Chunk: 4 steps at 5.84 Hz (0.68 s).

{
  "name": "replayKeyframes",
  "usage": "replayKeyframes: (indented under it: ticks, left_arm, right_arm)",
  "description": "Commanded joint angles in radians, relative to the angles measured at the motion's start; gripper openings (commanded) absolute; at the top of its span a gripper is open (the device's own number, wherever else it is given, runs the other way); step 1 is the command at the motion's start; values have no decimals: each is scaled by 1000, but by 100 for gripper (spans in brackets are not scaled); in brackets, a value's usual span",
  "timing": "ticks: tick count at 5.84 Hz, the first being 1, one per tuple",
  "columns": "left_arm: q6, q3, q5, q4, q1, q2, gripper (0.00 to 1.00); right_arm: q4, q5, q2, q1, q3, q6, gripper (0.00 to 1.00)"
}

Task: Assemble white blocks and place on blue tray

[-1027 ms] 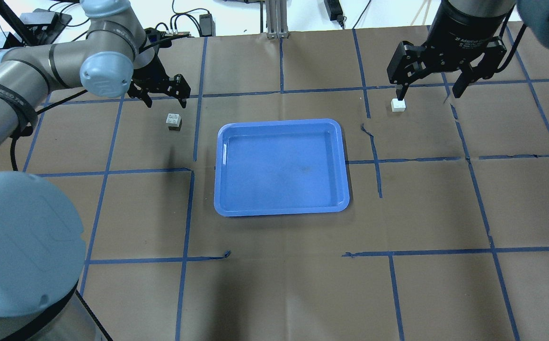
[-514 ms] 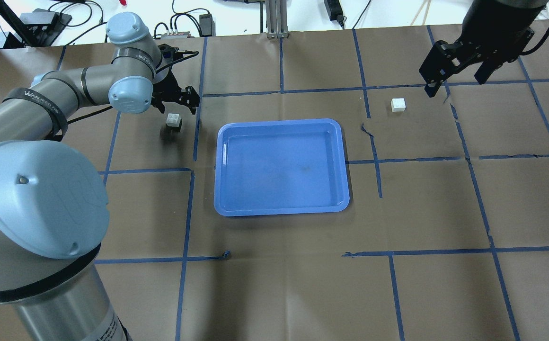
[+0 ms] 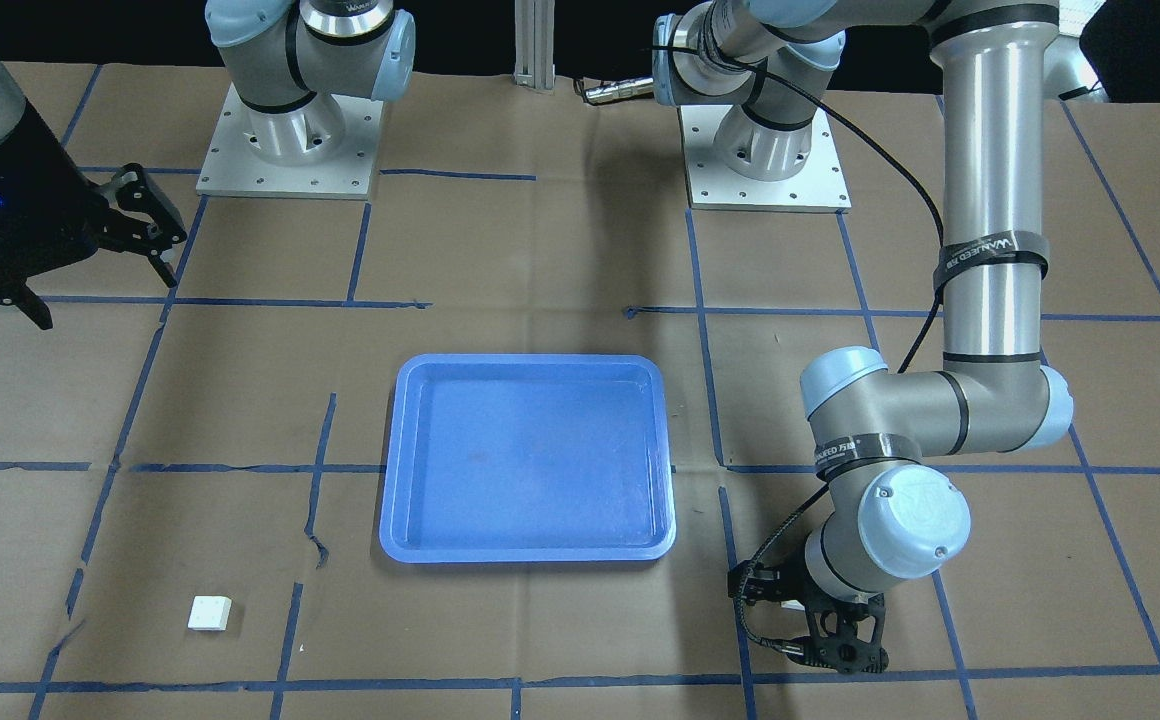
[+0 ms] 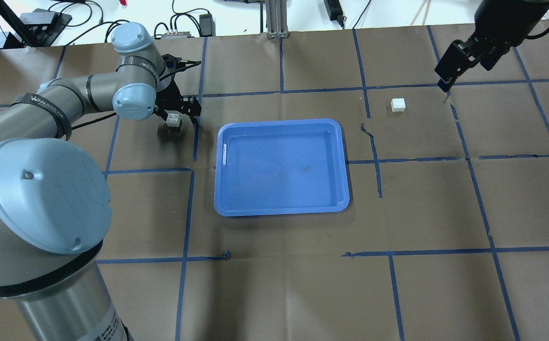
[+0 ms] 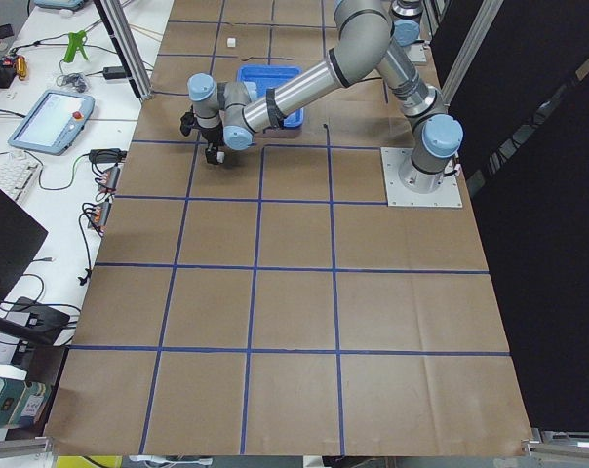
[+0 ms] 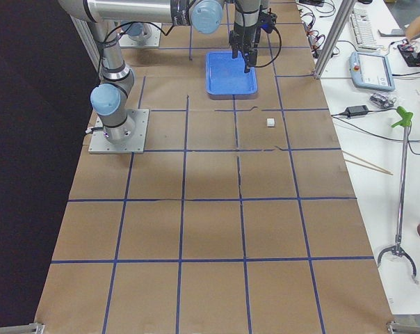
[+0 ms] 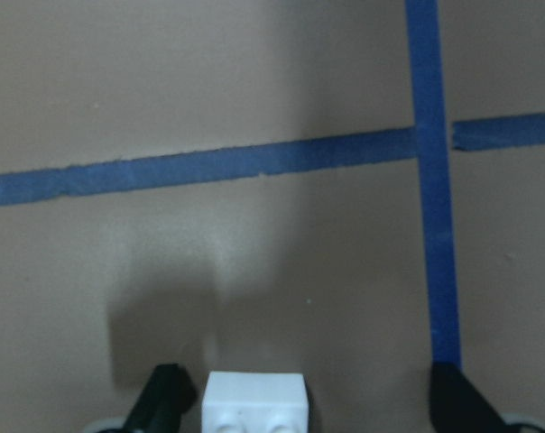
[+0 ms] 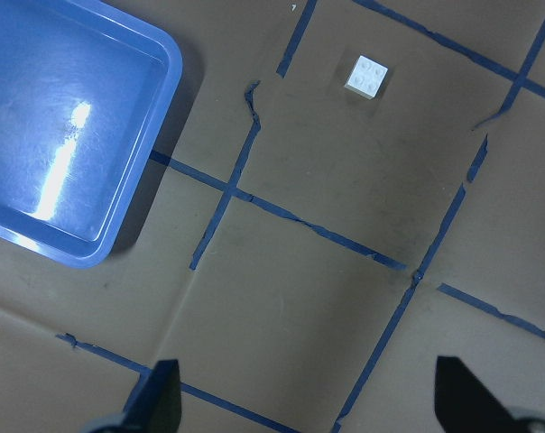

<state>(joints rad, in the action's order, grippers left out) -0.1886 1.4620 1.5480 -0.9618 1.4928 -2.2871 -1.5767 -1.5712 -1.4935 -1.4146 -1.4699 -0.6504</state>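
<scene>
One white block (image 4: 174, 120) sits on the brown paper left of the blue tray (image 4: 281, 124). My left gripper (image 4: 178, 112) is open and low around it; in the left wrist view the block (image 7: 254, 401) lies between the fingers, nearer one of them (image 7: 167, 397). The other white block (image 4: 398, 104) lies alone right of the tray, and shows in the right wrist view (image 8: 366, 76) and the front view (image 3: 210, 612). My right gripper (image 4: 466, 73) is open, empty and raised, off to that block's right. The tray (image 3: 530, 362) holds nothing.
Blue tape lines (image 4: 194, 142) grid the paper-covered table. Cables and power boxes (image 4: 180, 28) and an aluminium post (image 4: 274, 19) lie beyond the far edge. The arm bases (image 3: 285, 130) stand on plates on the robot's side.
My left gripper has come down around the left block. My right gripper has moved away to the right, leaving the right block on the table.
</scene>
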Motion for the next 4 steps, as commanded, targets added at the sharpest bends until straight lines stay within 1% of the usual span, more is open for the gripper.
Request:
replayKeyframes:
  ticks: [1,2,3,4]
  left_arm:
    - [-2,0,0,-20,0,17,15]
    - [0,0,0,-59,0,34,9]
    - [1,0,0,-61,0,38,7]
    - [0,0,-2,-66,1,55,6]
  right_arm:
    - [-9,8,4,31,-10,-181,100]
    - [-5,3,21,32,-12,-345,100]
    - [-5,3,28,32,-12,-541,100]
    - [-8,11,83,32,2,-771,100]
